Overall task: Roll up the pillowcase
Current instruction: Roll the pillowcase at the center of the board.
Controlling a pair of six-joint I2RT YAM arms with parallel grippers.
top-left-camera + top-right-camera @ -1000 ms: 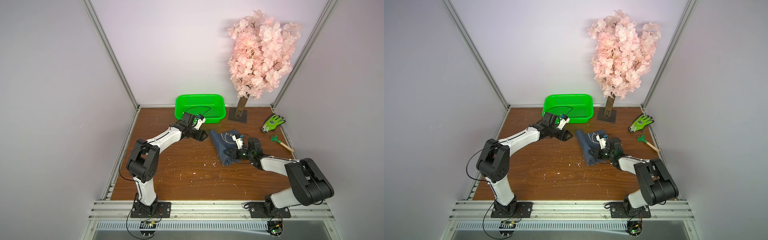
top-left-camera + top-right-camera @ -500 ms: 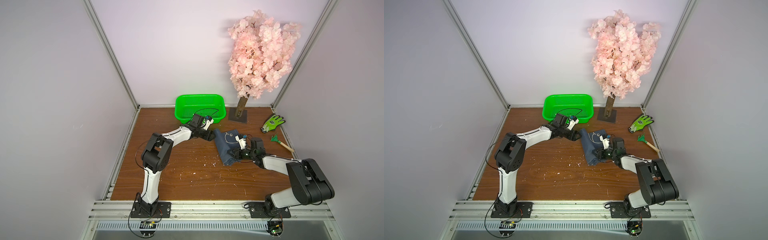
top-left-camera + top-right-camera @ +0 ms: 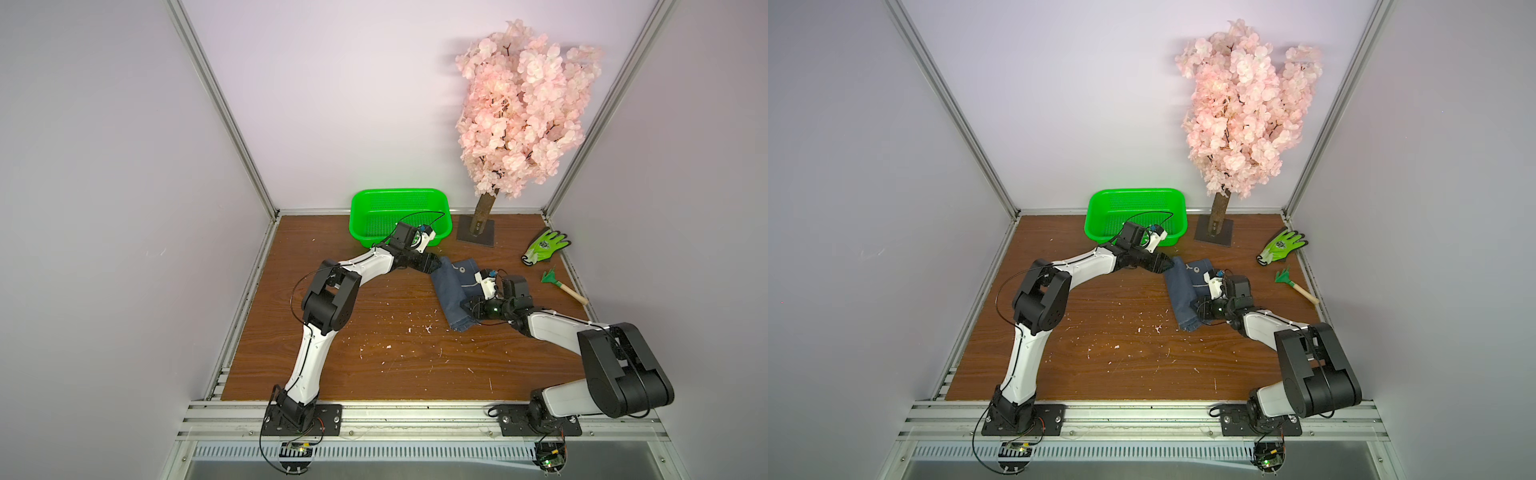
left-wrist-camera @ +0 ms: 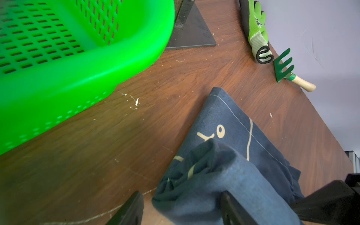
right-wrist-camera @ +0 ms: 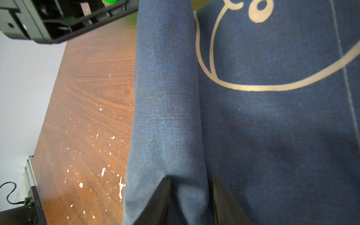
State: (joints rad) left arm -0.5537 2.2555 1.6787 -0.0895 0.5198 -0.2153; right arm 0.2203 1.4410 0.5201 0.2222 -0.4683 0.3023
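The dark blue pillowcase [image 3: 451, 291] lies partly rolled on the wooden table [image 3: 353, 357], right of centre in both top views [image 3: 1181, 295]. The roll runs along its left side, and a flat flap with white line drawings [image 5: 272, 78] lies to its right. My left gripper [image 4: 183, 208] is open at the roll's far end [image 4: 194, 175]. One finger [image 4: 231, 210] touches the cloth, the other [image 4: 132, 210] stands clear of it. My right gripper [image 5: 192, 194] sits low at the roll's near part [image 3: 469, 309]. Its jaws are a little apart, with a ridge of cloth between them.
A green perforated basket [image 3: 399, 216] stands at the back, just behind the left wrist. A pink blossom tree [image 3: 523, 108] stands on a dark base plate [image 3: 476, 232] at the back right. A green work glove [image 3: 544, 247] and a small hand rake [image 3: 563, 286] lie by the right edge. White crumbs [image 3: 415, 328] dot the table.
My left arm has swung right, from in front of the basket to the roll's far end. The right gripper's jaws have widened on the cloth.
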